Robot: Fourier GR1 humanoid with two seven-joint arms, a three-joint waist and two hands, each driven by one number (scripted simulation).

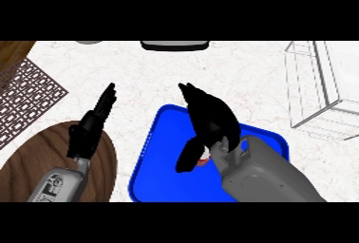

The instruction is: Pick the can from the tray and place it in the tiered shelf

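Just beneath the right hand, the can, on the tray.

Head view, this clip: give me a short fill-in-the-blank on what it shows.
1. The right hand is over the tray, whose colour is ____.
2. The wire tiered shelf stands at the view's ____ edge.
3. The left hand shows with fingers straight, over the rim of a round board made of ____.
4. A small red and white thing, probably the can, shows under the ____ hand.

Missing words: blue; right; wood; right
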